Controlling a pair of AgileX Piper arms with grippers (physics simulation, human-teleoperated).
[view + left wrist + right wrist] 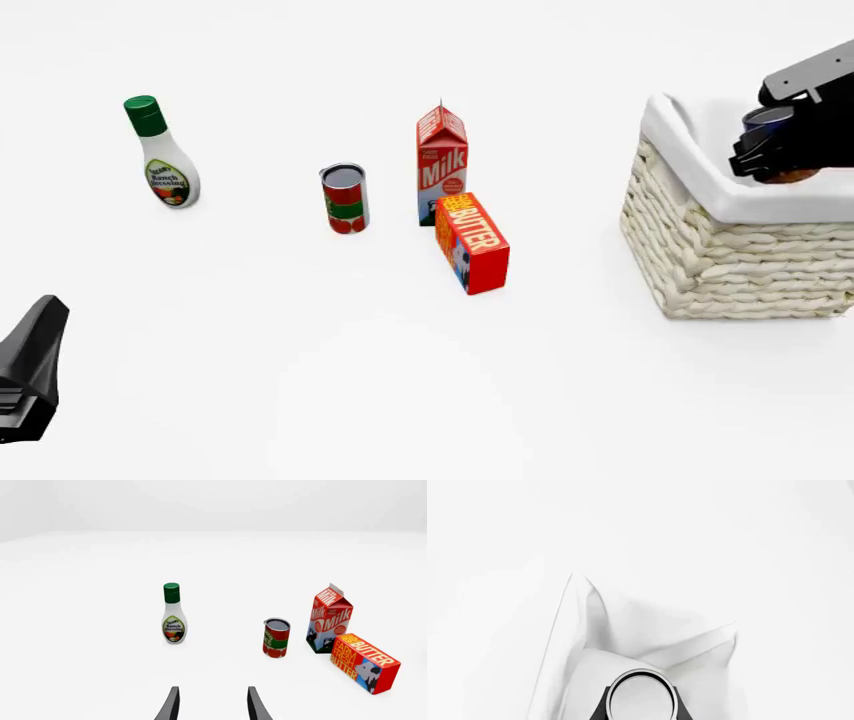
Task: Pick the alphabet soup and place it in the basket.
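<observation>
My right gripper (781, 150) is shut on the alphabet soup (767, 118) and holds it upright over the near-left part of the basket (727, 250). The can's orange base shows just below the fingers, at about rim height. In the right wrist view its silver-white top (640, 700) sits between the dark fingers, with the basket's white cloth lining (627, 625) below. My left gripper (212, 707) is open and empty, low at the near left of the table, far from the basket.
A ranch dressing bottle (163, 155), a red-and-green can (344, 198), a milk carton (442, 165) and a butter box (473, 243) stand on the table to the left of the basket. All also show in the left wrist view, ahead of the open fingers.
</observation>
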